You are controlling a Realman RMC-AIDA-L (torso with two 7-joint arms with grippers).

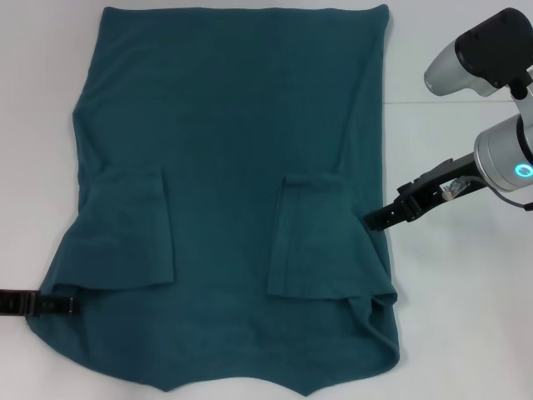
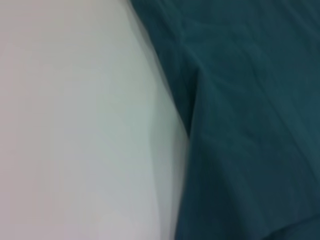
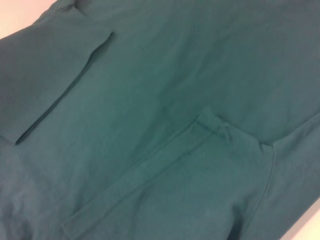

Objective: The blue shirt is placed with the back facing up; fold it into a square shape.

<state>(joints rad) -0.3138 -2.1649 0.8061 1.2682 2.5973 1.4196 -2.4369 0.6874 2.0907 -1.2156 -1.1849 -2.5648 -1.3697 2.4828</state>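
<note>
1. I have the large dark teal-blue cotton short-sleeved shirt (image 1: 233, 192) lying flat over the middle of the white table (image 1: 33, 125), reaching from the far edge down to the near edge. Both sleeves are already folded inward onto the body. It is not yet a square.

2. The main risk I see is a one-sided grip. If either gripper catches only the top layer at the side edge, the shirt body beneath could slide out as I lift, and the fold would come undone.

3. A second risk: the cloth bunches near the near right corner of the shirt. Dragging from there could deepen the wrinkles and skew the next fold.

4. Lifting the two sides unevenly would likely twist the shirt off square.

5. The left gripper (image 1: 71, 305) lies low along the table's left edge, reaching inward at the shirt's near left side. I cannot tell how far its fingers are parted or whether it has cloth.

6. The right gripper (image 1: 375, 220) comes in slanted from the right, its tip at the shirt's right edge beside the folded sleeve. I cannot tell its opening either.
</note>
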